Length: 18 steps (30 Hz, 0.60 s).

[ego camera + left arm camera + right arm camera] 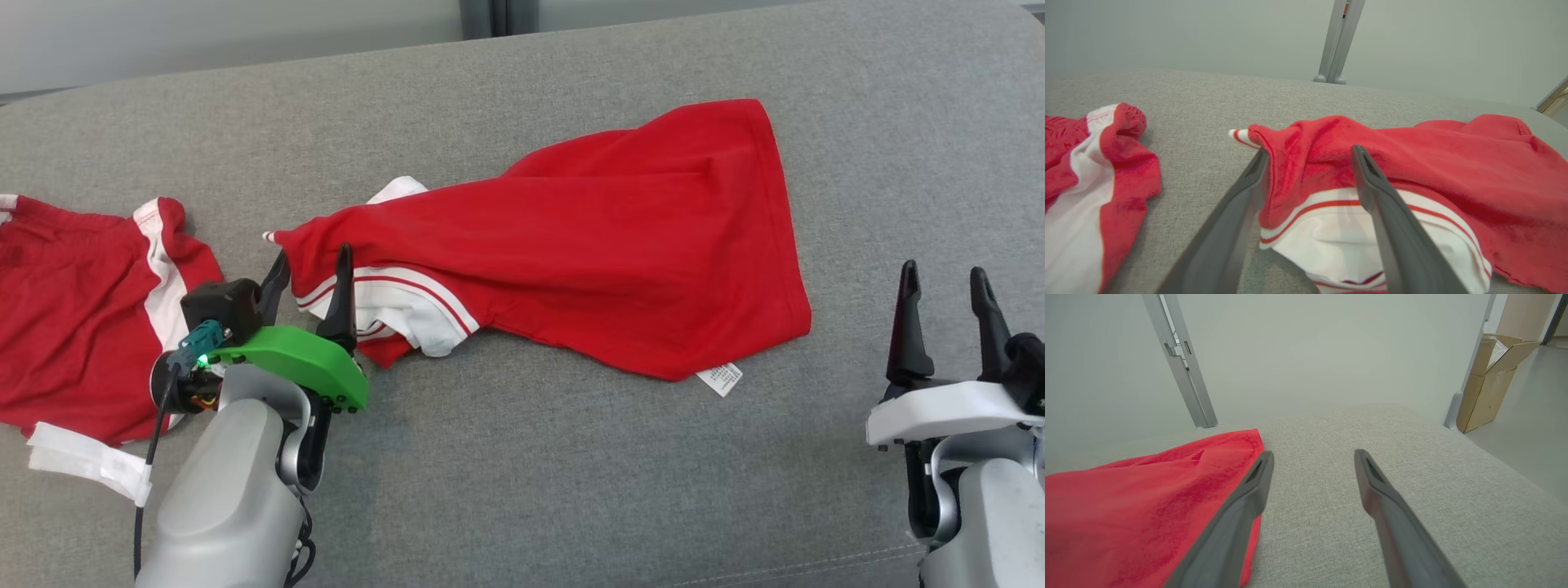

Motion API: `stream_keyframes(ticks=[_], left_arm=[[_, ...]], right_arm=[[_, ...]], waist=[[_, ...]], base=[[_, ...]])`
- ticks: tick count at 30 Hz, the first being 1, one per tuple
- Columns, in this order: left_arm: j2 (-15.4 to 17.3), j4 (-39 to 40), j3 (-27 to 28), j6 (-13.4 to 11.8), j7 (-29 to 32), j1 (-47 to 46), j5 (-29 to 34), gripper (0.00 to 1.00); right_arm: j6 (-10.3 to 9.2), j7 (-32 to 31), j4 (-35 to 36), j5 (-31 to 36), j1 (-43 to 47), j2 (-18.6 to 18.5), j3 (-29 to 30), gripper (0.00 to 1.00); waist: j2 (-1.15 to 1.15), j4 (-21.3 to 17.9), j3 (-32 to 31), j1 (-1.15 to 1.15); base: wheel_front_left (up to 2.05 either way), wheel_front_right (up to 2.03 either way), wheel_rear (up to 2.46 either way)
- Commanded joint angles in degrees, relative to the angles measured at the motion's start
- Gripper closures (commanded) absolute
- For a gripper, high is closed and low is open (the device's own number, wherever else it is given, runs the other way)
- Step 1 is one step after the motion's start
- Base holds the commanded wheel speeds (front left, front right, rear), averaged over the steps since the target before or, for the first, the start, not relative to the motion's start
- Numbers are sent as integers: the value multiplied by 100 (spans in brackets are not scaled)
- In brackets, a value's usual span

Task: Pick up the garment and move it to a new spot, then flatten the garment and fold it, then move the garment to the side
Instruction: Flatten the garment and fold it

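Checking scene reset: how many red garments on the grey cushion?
2. A shirt across the middle, collar end inside the open left tool; another garment at the left edge, partly out of frame.

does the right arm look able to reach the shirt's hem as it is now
Probably yes: the right gripper, fingers open, sits beside the shirt at its hem end, with only bare couch between them.

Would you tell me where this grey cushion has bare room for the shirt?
Free: the near strip between the left gripper and right gripper, below the red shirt; also the far band behind it. Crowded: the left, between shirt and other red garment.
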State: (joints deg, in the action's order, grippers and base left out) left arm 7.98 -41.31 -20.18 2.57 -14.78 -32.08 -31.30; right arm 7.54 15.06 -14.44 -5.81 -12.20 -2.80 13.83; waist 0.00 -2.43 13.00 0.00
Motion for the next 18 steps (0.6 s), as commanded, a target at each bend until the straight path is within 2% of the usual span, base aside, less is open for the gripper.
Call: stream_keyframes(ticks=[1,11,18], left_arm=[[-2,93,37,43,-46,13,70,0],[39,1475,444,-57,-43,1104,372,0],[-219,2343,562,-144,-37,1820,543,0]], right_arm=[[-10,16,-38,82,103,-17,-50,0],[-10,-397,-552,193,438,-15,-227,0],[-10,-626,-1403,-296,15,-15,-676,0]], waist=[[0,78,-79,0],[0,330,-231,0],[0,550,-152,0]], base=[[0,0,0],[0,0,0],[0,0,0]])
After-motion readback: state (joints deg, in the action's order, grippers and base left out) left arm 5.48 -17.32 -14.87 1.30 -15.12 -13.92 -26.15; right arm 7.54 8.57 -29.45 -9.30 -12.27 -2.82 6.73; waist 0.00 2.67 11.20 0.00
